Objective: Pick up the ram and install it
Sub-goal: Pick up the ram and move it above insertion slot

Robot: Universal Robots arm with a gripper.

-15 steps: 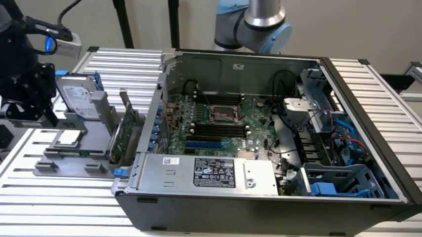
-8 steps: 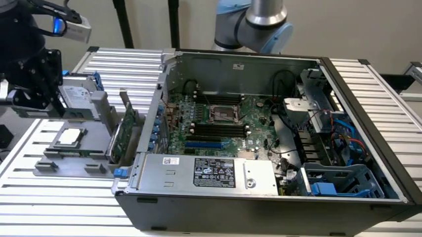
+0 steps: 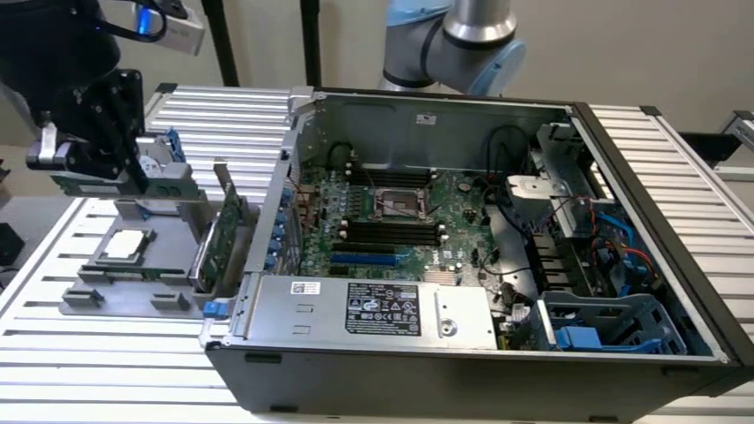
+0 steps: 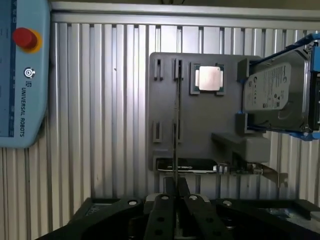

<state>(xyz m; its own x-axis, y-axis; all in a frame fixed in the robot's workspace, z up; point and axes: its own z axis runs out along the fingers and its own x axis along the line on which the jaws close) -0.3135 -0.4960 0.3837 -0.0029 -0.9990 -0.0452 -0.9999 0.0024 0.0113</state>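
While the grey tray (image 3: 177,305) sits on the table (image 3: 59,344), the pincer (image 3: 127,184) hangs above it, closed on the ram (image 3: 179,186). That thin green stick is in the air over the tray, outside the open computer case (image 3: 471,389), on the exterior view's left.

The table is bright ribbed metal, its long slats running under both tray and case, with a plain rail (image 4: 225,19) along one border in the wrist view. A pale blue control pendant (image 4: 35,95) with a red button (image 4: 24,37) lies on the slats. Behind the table the wall (image 3: 637,53) is a dull beige, with two dark upright posts (image 3: 219,44) before it, and a grey arm section (image 3: 454,44) with light blue caps stands at the back.

Much is cut off or covered. The top of that arm section runs out of the exterior view, and the hard drive (image 4: 270,92) on the tray is cropped by the wrist view's border. The ram appears edge-on from the wrist, a mere line, so its chips cannot be made out there; part of it is hidden between the fingertips (image 4: 170,187). In the exterior view the pincer's dark body covers the middle of the stick.
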